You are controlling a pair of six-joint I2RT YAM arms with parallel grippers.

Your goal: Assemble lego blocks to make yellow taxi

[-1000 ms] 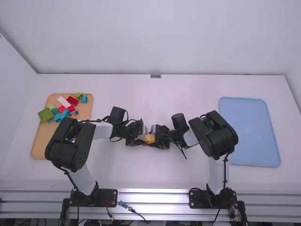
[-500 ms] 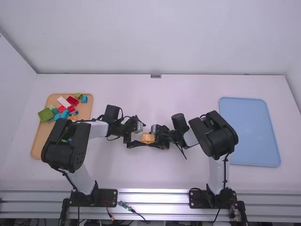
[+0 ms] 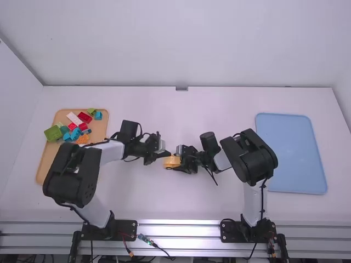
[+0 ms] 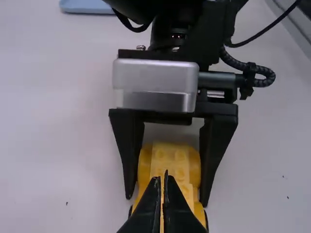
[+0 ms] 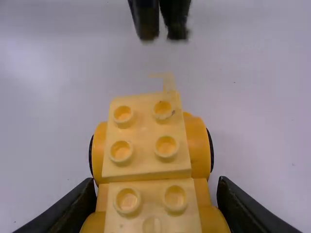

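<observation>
Currently the yellow taxi build is mid-table, at the R gripper, which is pinching it from both sides. Can't tell if it's resting on the tbl. L gripper is just off the far end of R's grip, tips pressed approx together w/ no brick btwn them; R wrist view has a gap btwn L tips & build. Build has studs on top, dark wheel edges at both sides.

Surroundings: tan tray on L side w/ mixed bricks, incl. green block, pink brick, red brick, blue brick, orange pc. L arm crosses over the tray's near R part, blocking the view there. Blue tray is R of R arm. Cable connectors at near edge, btwn arm bases.
</observation>
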